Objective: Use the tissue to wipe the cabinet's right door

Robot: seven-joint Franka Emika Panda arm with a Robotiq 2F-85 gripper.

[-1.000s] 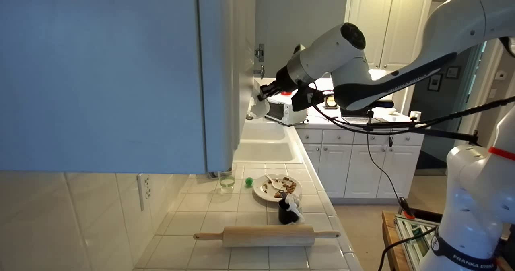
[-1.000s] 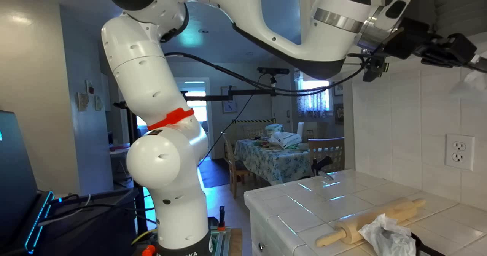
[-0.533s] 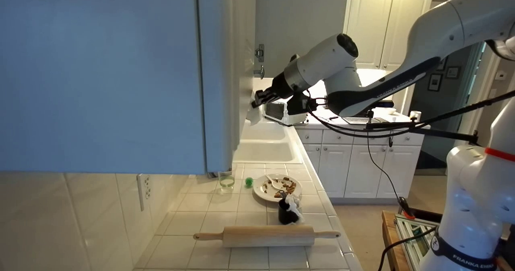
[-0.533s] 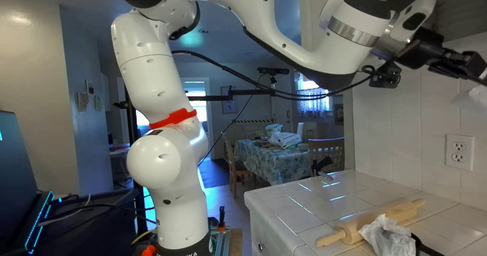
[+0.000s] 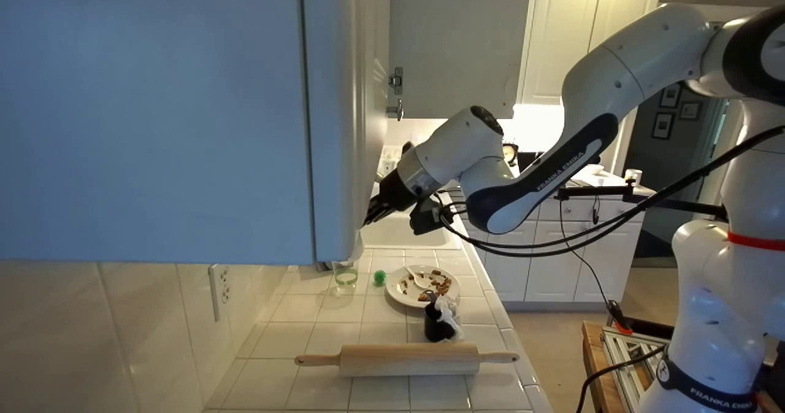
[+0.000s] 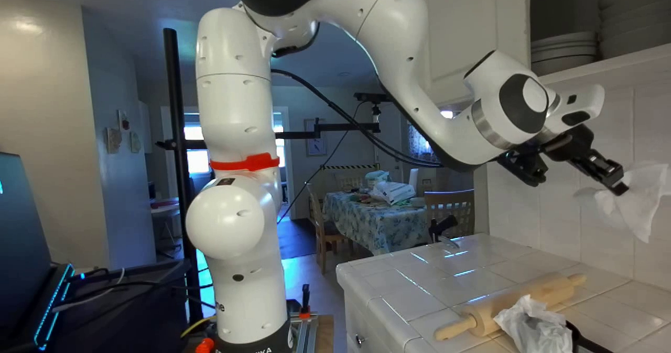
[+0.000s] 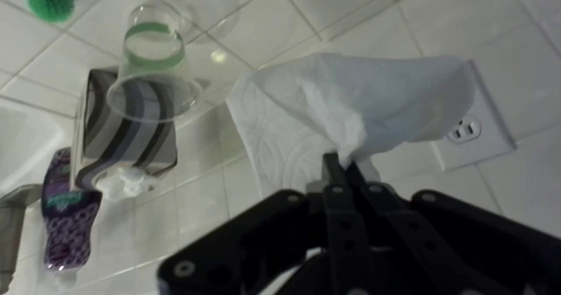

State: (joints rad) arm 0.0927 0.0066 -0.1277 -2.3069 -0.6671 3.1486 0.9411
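Above tiled ctr [image 6: 435, 282], tool [image 7: 342, 161] pinches tissue [image 7: 280, 135], part hanging dn.

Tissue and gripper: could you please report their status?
Gripper shut on tissue. Tissue bunched at grip, fanned out beyond. Glass on counter nearby, possible obstacle if lowering.

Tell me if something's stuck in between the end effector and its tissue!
Nothing visible is in the way. In the wrist view, the end effector is shut right on the tissue, and the clear glass stands off to one side.

FRANKA EMIKA on arm link [image 5: 553, 178], FRANKA on base band [image 5: 705, 393]
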